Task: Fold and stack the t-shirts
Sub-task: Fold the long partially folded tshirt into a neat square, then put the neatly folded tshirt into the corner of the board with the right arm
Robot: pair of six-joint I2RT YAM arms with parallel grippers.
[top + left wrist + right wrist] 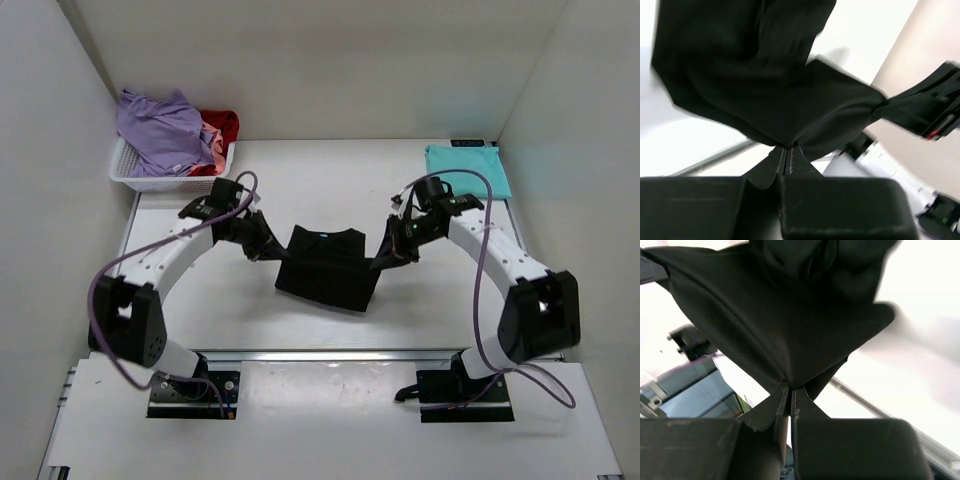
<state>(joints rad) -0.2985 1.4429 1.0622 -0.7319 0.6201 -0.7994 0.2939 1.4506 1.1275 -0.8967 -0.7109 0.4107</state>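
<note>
Black soft cloth t-shirt [325, 265], we judge light and floppy; our left gripper [262, 245] and right gripper [385, 258] pinch its side edges.

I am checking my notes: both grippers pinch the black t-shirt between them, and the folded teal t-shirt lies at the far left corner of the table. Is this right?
Only the corner is wrong. The top external view shows the teal t-shirt at the far right corner. The left gripper and the right gripper do pinch the black t-shirt.
</note>
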